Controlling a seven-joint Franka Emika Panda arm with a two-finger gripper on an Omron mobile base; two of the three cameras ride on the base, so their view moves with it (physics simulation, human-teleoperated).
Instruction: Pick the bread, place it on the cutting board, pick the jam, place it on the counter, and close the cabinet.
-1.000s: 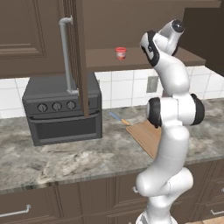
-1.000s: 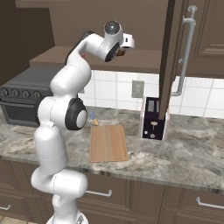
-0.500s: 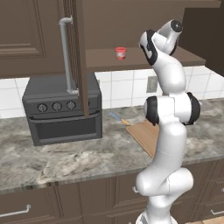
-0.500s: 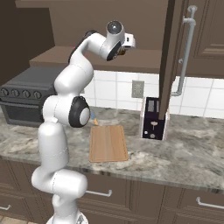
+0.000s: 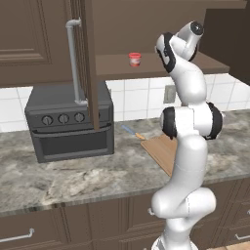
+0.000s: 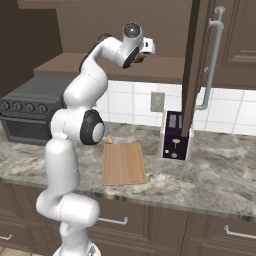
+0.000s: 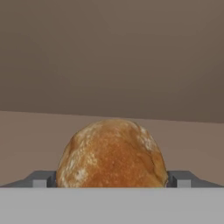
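Compared with a second ago the arm has changed very little; the hand leans a bit further into the open cabinet [image 5: 88,63], and the base has not driven, because the oven, the toaster and the board sit at the same places. In the hand view the bread [image 7: 112,154] fills the lower middle, sitting on the inner shelf [image 7: 188,135] between the two dark finger tips [image 7: 183,179] of the gripper [image 7: 112,181]; the tips stand apart, one at each side of the bun, and I cannot tell if they touch the crust or are only just beside it. The jam [image 5: 135,59] stands further left on the same shelf, well apart from the hand. The cutting board [image 6: 123,163] lies free on the counter [image 6: 215,175], below the cabinet and beside the toaster [image 6: 175,135]. I judge the bread to be light and somewhat soft under a glossy, rounded crust, so it can slip upward out of a pinch; the best hold is across its widest part, low on the sides, with gentle force so that the crust is not crushed.
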